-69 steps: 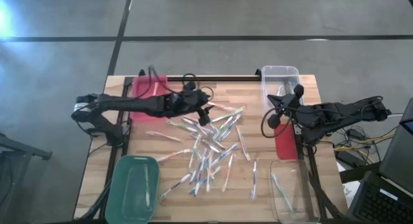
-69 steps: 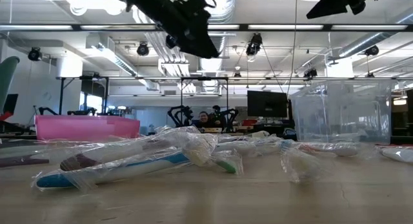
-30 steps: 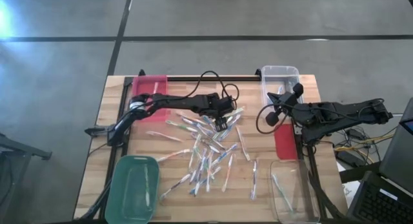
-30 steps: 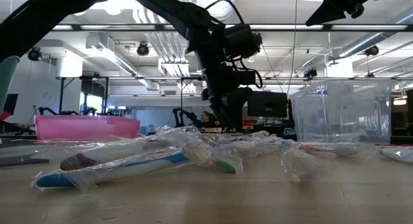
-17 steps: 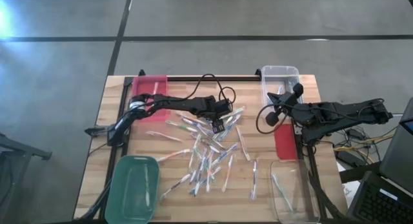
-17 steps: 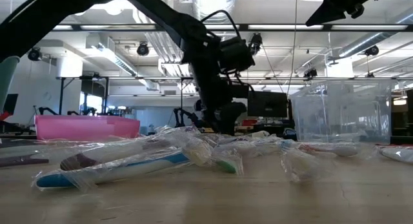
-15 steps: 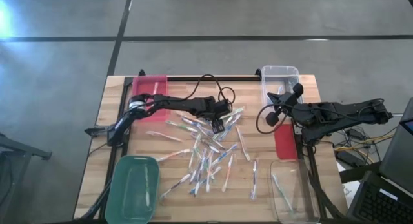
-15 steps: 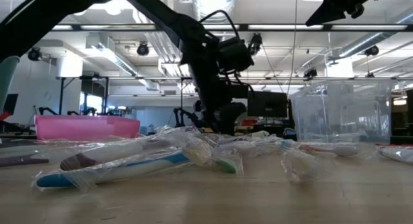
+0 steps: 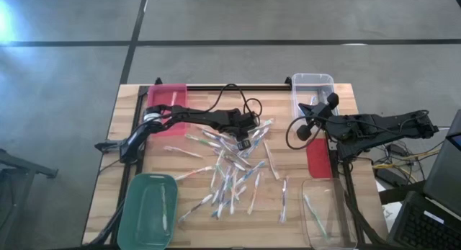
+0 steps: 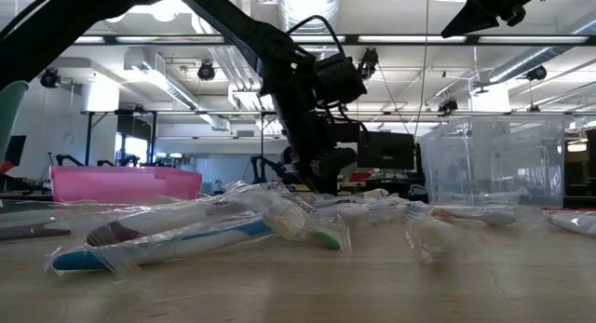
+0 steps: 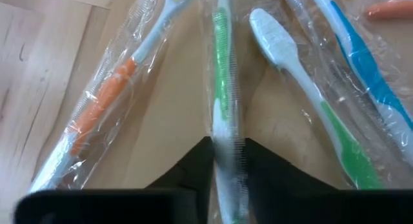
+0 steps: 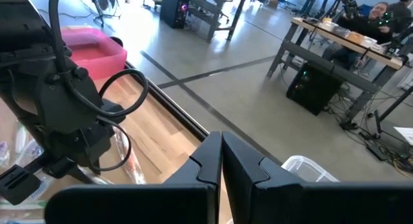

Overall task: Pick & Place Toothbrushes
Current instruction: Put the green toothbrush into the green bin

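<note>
Several toothbrushes (image 9: 234, 167) in clear wrappers lie scattered flat on the wooden table's middle. My left gripper (image 9: 244, 141) is down in the far part of the pile, slanting downward, shut on a green-and-white wrapped toothbrush (image 11: 222, 75). Beside that toothbrush lie an orange-handled one (image 11: 103, 111) and a green-and-blue pair (image 11: 335, 88). My right gripper (image 12: 221, 156) is shut on nothing and hangs high over the table's right side, near the far clear bin (image 9: 313, 88). My left gripper pinches the green-and-white toothbrush between its two fingers at the white part of the handle (image 11: 225, 145), through the wrapper. The fingers come slanting down from the table's left, one on each long side. The toothbrush lies flat on the table.
A pink bin (image 9: 167, 99) stands at the far left, a green bin (image 9: 148, 210) at the near left and a clear bin (image 9: 328, 217) at the near right. A red bin (image 9: 318, 160) sits under the right arm. A black rail (image 9: 245, 87) runs along the far edge.
My left gripper has come down from well above the pile onto the toothbrushes, then held still. The toothbrushes lie where they were. My right arm has kept still.
</note>
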`<state>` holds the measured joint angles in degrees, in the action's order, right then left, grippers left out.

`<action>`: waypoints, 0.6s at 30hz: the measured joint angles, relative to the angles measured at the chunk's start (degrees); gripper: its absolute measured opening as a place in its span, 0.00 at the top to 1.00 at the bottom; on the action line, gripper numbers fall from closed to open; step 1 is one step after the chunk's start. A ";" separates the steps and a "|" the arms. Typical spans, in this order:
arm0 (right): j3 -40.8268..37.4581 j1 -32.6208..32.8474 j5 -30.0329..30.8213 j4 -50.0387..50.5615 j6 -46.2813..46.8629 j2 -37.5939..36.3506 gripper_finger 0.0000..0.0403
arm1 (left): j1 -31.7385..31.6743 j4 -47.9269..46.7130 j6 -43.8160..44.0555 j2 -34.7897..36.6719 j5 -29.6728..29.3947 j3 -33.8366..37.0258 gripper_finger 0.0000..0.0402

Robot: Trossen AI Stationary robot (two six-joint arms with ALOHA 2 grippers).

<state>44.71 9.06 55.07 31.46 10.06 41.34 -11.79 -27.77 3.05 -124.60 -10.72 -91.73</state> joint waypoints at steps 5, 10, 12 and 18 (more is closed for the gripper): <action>-0.07 0.00 0.00 0.02 -0.25 0.00 0.98 | -0.09 0.22 -0.09 -0.08 0.56 -0.19 0.94; -0.15 0.00 0.02 0.01 -0.87 0.00 0.98 | -0.11 0.22 -0.09 -0.08 0.76 -0.23 0.95; -0.15 0.02 0.02 0.00 -0.87 0.02 0.98 | -0.11 0.22 -0.09 -0.08 0.79 -0.23 0.94; -0.15 0.00 0.02 0.02 -1.05 0.00 0.98 | -0.11 -1.15 -0.43 0.59 0.68 -0.25 0.93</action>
<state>44.56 9.06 55.09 31.48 9.01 41.34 -11.90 -28.92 2.62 -124.01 -10.04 -91.98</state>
